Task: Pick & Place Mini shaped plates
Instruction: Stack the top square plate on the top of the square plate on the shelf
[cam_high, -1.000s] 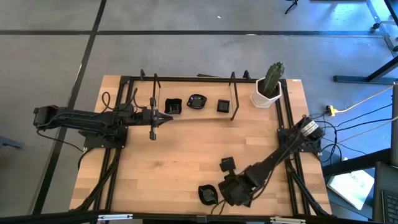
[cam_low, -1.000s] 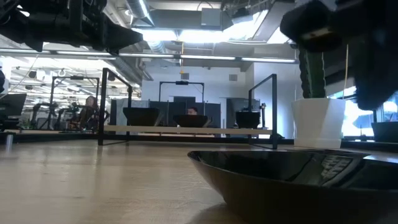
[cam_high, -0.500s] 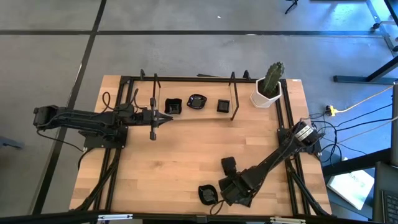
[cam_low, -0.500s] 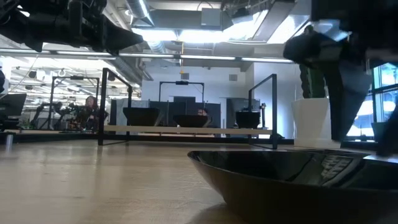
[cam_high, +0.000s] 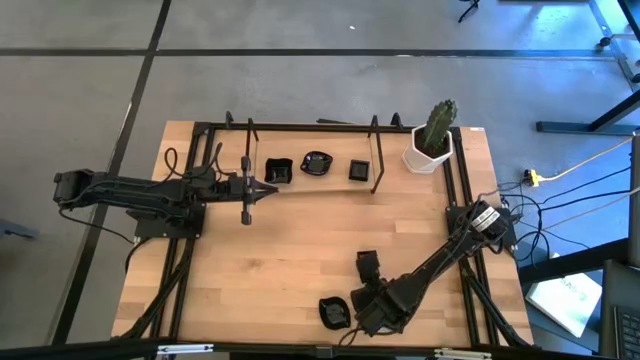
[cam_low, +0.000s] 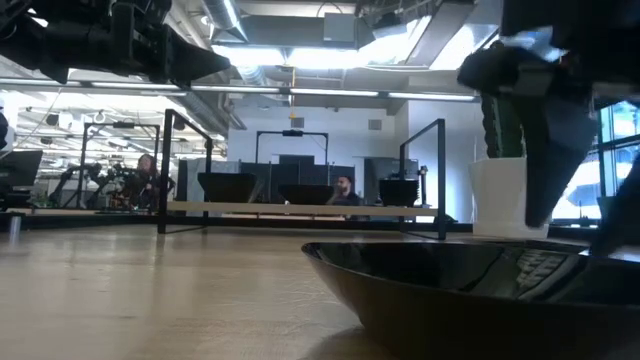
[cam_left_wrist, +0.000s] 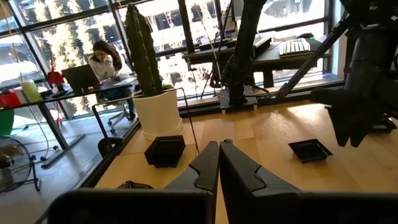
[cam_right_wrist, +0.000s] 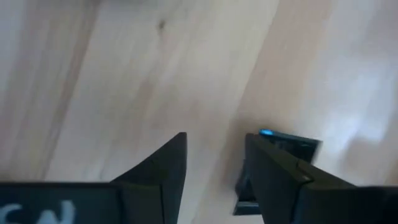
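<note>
Right gripper (cam_right_wrist: 214, 168) open by square plate (cam_right_wrist: 280, 162), left gripper (cam_left_wrist: 219, 163) shut, no legible writing.

My rig's two dark robot arms.
Both my left arm (cam_high: 130, 190) and right arm (cam_high: 440, 262) are matte black, slim and jointed, trailing black cables; tapered black fingers (cam_left_wrist: 239, 171) finish each.

From my low view the nearest black dish (cam_low: 470, 290) runs off the frame's edge, and the right arm (cam_low: 560, 120) hides part of the cactus pot (cam_low: 500, 195)
</note>
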